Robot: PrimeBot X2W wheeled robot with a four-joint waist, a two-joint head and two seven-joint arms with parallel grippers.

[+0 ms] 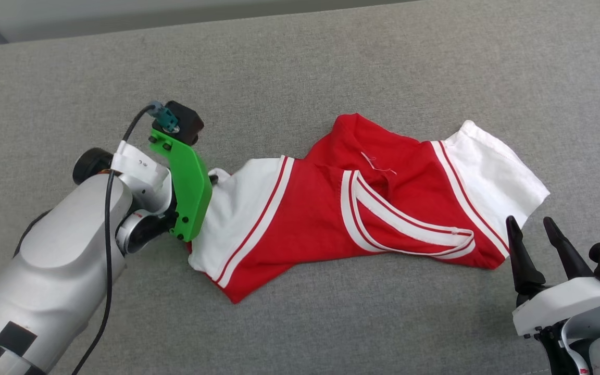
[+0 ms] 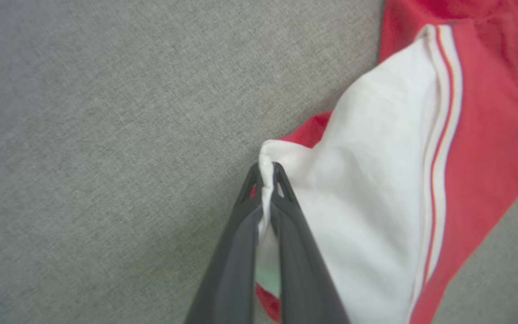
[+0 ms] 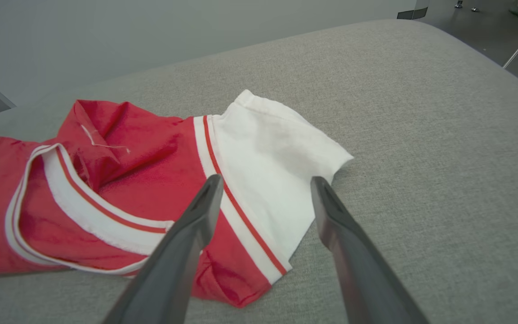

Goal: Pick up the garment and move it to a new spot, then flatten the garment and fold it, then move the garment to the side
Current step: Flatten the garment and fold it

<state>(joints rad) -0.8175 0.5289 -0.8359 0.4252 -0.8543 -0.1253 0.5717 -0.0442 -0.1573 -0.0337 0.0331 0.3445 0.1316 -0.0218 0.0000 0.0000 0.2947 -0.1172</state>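
The garment (image 1: 362,208) lies bunched up mid-way across the grey upholstered surface (image 1: 331,62) — collar showing, a lot of it folded under itself, so the front is hard to read. Left hand (image 2: 266,173) is pinched tight on the edge of one white sleeve (image 2: 367,180); in the head view its fingers are hidden behind the green bracket (image 1: 190,182). Right hand (image 1: 529,223) is spread wide, holding nothing, just beside the other sleeve (image 1: 492,172) — can't tell if it touches.
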